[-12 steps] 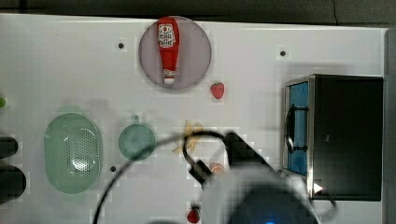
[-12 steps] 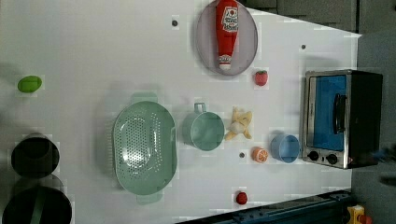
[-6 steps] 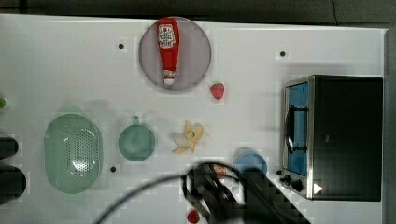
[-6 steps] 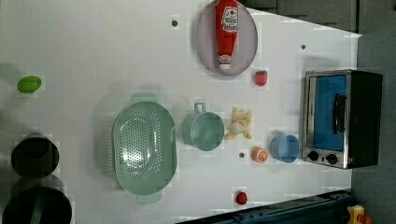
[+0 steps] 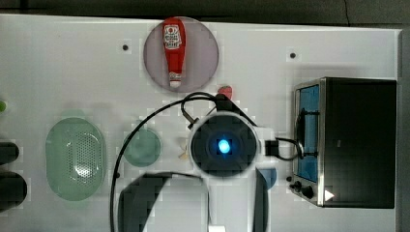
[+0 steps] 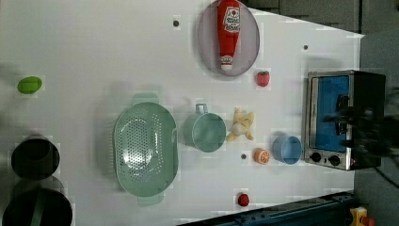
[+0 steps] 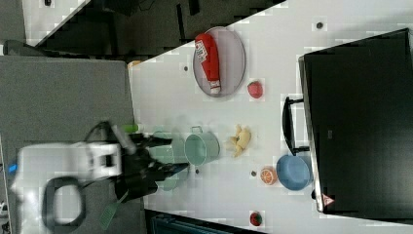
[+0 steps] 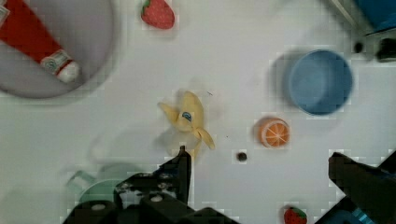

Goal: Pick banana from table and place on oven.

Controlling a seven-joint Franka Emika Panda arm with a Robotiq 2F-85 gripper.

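Now, gripper: you are looking at your gripper (image 8: 261,163) hanging above the table (image 8: 233,84) with its two dark fingers (image 8: 183,168) spread wide apart and gripping nothing.
Banana: you are seeing the banana (image 8: 189,116) lying flat on the table just past one fingertip, untouched; in the left view the banana (image 6: 241,125) is sitting between the green cup (image 6: 204,132) and the blue bowl (image 6: 287,149).
Orange slice: you are finding the orange slice (image 8: 273,132) resting near the banana, just beside the blue bowl (image 8: 320,81).
Arm: you are watching the arm's wrist (image 5: 223,145) hovering over the table's middle in the top view, covering most of the banana.
Oven: you are seeing the oven (image 5: 358,140) standing at the top view's right with its door closed and its black top bare.
Farther out: you are noticing a ketchup bottle (image 6: 228,30) lying on a grey plate (image 6: 249,47), a strawberry (image 6: 262,78) beside the plate, and a green colander (image 6: 145,148) left of the cup in the left view.
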